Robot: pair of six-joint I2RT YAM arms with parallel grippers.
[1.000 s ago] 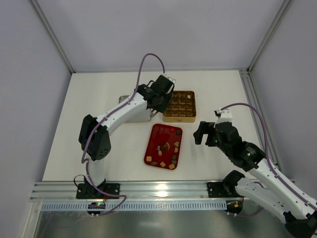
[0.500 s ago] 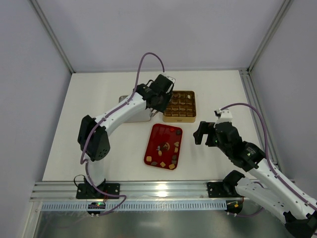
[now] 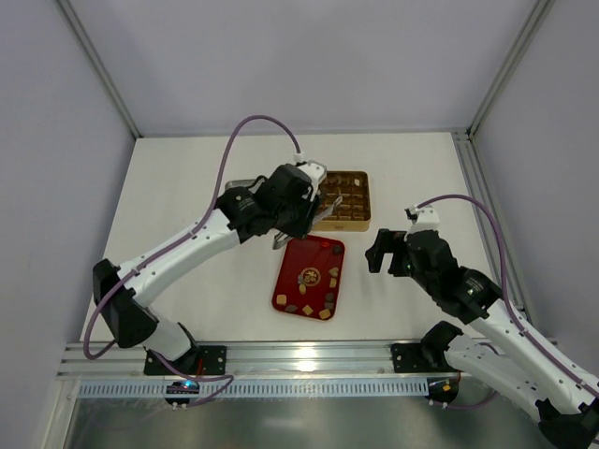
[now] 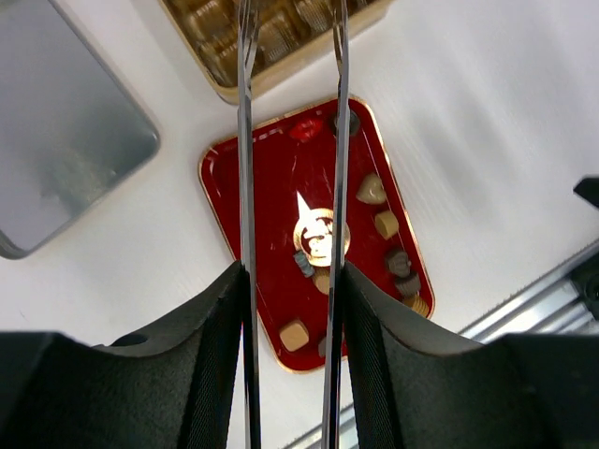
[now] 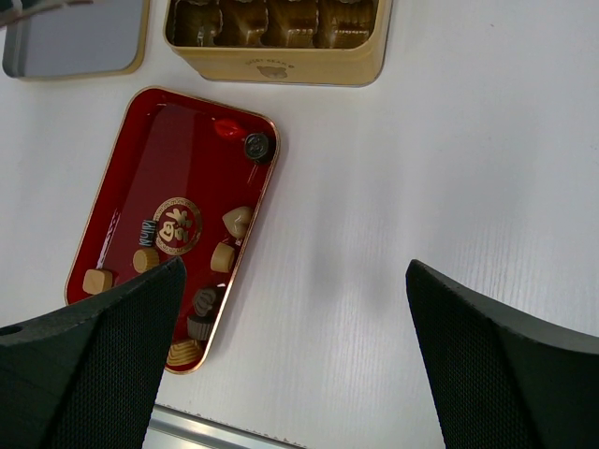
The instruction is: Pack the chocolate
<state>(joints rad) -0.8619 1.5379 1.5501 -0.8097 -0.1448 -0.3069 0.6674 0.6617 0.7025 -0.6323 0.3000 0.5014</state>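
Chocolate pcs point(image 5: 222, 256) in red tray point(image 5: 178, 159), left claw point(image 4: 292, 28) above tray's far edge, half spread, right claw point(image 5: 295, 281) to right of tray, spread wide, gold tin point(image 5: 281, 64) just behind tray.

Wide-spread pincer point(image 5: 295, 271) to the right of a red tray point(image 5: 168, 150) of chocolate point(image 5: 222, 256)
The tray lies left of centre on the white worktop point(image 5: 449, 159), with the pieces mostly toward its lower right edge; a gold tin point(image 5: 281, 61) sits at the top edge, a grey lid point(image 5: 75, 37) upper left.
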